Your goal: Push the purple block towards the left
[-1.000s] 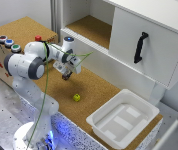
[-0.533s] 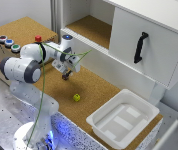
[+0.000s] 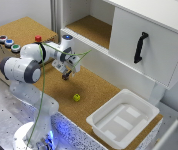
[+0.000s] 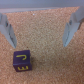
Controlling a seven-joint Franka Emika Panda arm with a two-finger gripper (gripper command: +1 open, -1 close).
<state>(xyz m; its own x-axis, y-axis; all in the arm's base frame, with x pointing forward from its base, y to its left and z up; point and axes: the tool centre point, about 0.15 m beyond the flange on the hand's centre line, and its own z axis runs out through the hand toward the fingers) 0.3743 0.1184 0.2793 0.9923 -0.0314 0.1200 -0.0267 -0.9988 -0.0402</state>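
Note:
The purple block point(image 4: 21, 61), a small cube with a yellow mark on its face, lies on the cork surface in the wrist view. It sits just outside the span of my fingers, close to one fingertip point(image 4: 10, 40). My gripper point(image 4: 39, 44) is open and empty, with cork between the jaws. In the exterior view my gripper point(image 3: 66, 74) hangs low over the cork board point(image 3: 96, 87) in front of the open cabinet shelf. The block is visible there beneath the gripper.
A small yellow-green object point(image 3: 76, 97) lies on the cork nearer the front. A white tray point(image 3: 120, 119) stands at the exterior view's right. A white cabinet point(image 3: 149, 45) with a black handle point(image 3: 140, 46) is behind. A box with coloured buttons point(image 3: 9, 44) is at the left.
My gripper has hardly moved. It stays open.

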